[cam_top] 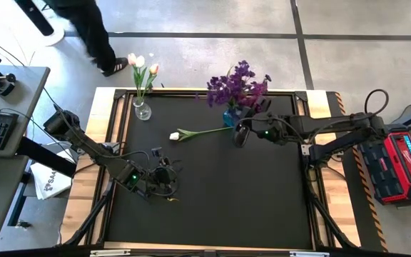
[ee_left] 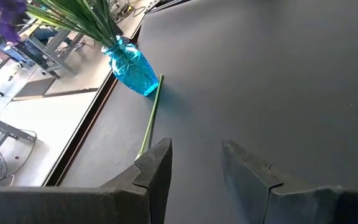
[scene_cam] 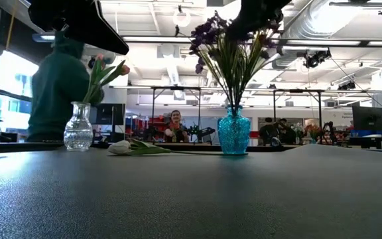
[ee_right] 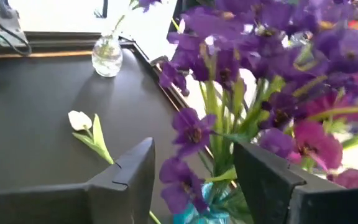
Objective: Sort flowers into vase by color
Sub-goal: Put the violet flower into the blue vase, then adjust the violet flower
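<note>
High view: the right gripper [cam_top: 242, 133] hangs just beside the purple flowers [cam_top: 237, 86] standing in the blue vase [cam_top: 230, 116] at the desk's [cam_top: 212, 207] far edge, its jaws apart and holding nothing. One white tulip [cam_top: 198, 133] lies flat on the desk between the two vases, bud toward the clear vase [cam_top: 142, 110], stem tip close to the blue one. The clear vase already holds pale tulips [cam_top: 141, 66]. The left gripper [cam_top: 164, 175] waits over the near left part of the desk, jaws apart and empty.

The main risk, as I judge it, is the right arm's nearness to the bouquet: any sideways pull could snag a stem and tip the blue vase or drag flowers out. Reaching for the loose tulip could also knock that vase, since the stem ends near its base.

The right wrist view shows purple blooms [ee_right: 229, 81] crowding between and around the fingers [ee_right: 126, 177], which the high view only hints at. The left wrist view shows the tulip's stem [ee_left: 151, 118] ending just beside the blue vase. The low view shows both vases upright and a person [scene_cam: 55, 86] behind the desk.
</note>
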You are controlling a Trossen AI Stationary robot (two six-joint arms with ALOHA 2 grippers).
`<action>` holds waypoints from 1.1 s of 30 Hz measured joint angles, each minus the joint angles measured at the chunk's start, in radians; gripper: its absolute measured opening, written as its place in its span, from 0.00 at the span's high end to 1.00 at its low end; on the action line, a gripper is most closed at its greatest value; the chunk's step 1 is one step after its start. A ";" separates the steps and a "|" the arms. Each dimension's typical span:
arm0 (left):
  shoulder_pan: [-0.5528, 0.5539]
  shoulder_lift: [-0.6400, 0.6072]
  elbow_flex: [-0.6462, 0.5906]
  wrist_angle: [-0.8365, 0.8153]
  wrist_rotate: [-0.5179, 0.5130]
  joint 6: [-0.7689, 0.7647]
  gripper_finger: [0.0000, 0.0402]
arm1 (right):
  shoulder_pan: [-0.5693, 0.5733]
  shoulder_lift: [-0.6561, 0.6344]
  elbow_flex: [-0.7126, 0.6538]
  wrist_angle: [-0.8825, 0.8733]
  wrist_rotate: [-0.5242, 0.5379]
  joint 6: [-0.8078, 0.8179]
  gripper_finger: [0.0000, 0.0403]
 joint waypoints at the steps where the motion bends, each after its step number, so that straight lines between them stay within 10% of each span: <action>1: 0.000 0.000 0.000 0.000 0.000 0.000 0.69 | 0.000 0.000 -0.005 -0.008 0.009 0.011 0.54; 11: 0.000 0.000 0.000 0.006 0.001 0.000 0.69 | -0.080 0.002 -0.068 -0.009 0.007 0.070 0.54; 22: 0.000 0.000 0.000 0.010 0.000 -0.001 0.69 | -0.135 -0.094 -0.058 -0.133 -0.273 0.134 0.26; 33: 0.001 0.000 0.000 0.012 0.000 0.000 0.69 | -0.136 -0.170 0.011 -0.392 -0.389 0.219 0.27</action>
